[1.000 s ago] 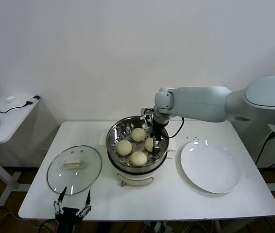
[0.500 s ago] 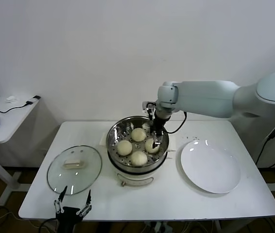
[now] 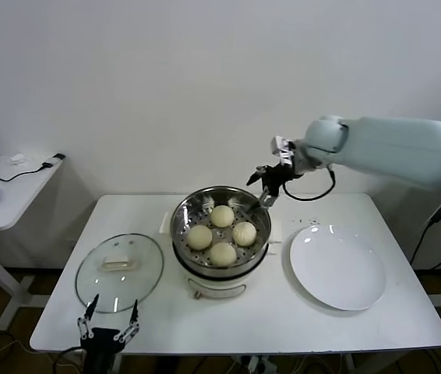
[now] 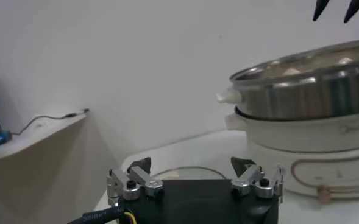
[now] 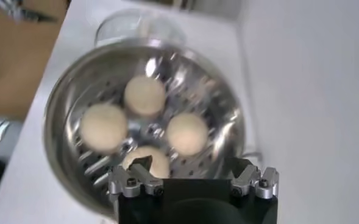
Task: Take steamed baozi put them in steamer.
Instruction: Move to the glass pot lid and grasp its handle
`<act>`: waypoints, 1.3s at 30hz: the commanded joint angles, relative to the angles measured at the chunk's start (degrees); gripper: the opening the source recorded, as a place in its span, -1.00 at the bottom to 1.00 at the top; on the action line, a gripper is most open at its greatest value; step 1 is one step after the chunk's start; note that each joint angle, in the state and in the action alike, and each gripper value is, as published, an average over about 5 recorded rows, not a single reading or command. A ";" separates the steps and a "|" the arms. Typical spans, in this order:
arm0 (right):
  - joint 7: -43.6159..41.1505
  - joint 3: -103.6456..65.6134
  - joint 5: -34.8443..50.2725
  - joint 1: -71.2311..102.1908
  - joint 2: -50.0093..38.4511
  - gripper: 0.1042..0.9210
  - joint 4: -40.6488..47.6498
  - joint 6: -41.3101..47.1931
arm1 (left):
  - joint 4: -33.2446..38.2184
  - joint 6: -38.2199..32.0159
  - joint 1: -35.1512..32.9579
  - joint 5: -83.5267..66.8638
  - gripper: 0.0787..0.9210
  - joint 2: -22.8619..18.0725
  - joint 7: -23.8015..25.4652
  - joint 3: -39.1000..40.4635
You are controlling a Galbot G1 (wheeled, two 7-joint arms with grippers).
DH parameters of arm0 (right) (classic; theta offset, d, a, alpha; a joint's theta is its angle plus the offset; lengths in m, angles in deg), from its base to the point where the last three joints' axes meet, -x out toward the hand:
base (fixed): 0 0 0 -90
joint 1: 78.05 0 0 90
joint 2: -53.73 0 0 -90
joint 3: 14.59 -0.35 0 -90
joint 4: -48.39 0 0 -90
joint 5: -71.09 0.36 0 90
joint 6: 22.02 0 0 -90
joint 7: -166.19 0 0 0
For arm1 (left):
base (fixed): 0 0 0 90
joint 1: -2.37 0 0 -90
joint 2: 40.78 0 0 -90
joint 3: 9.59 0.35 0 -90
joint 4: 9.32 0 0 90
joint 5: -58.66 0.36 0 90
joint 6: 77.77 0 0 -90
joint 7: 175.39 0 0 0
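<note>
My left pincer (image 3: 109, 327) hangs spread and empty at the surface's (image 3: 65, 331) near edge, left of the steamer (image 3: 220, 269). All four steamed baozi (image 3: 222, 216) sit inside it. My right pincer (image 3: 266, 185), spread and empty, hovers above its far right rim.

There are no words or numbers that can be read. The cream-white base of the steamer (image 4: 325, 137) has a small grey mark on its front that looks like a brand name, but the letters are too small and blurry to make out.
</note>
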 commanded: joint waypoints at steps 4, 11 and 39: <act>24.86 -41.14 -3.94 37.22 -24.46 0.76 -12.76 -13.94 | 1.96 1.13 0.66 0.08 0.77 -1.02 1.11 -1.22; 26.29 -76.15 -9.26 68.86 -25.63 0.76 -15.72 -13.05 | 3.02 1.82 0.77 4.53 0.77 -1.40 1.49 -2.09; 28.95 -123.06 -26.52 118.37 -1.74 0.76 -19.82 -10.98 | -16.30 4.20 19.83 75.70 0.77 4.27 -4.85 -3.13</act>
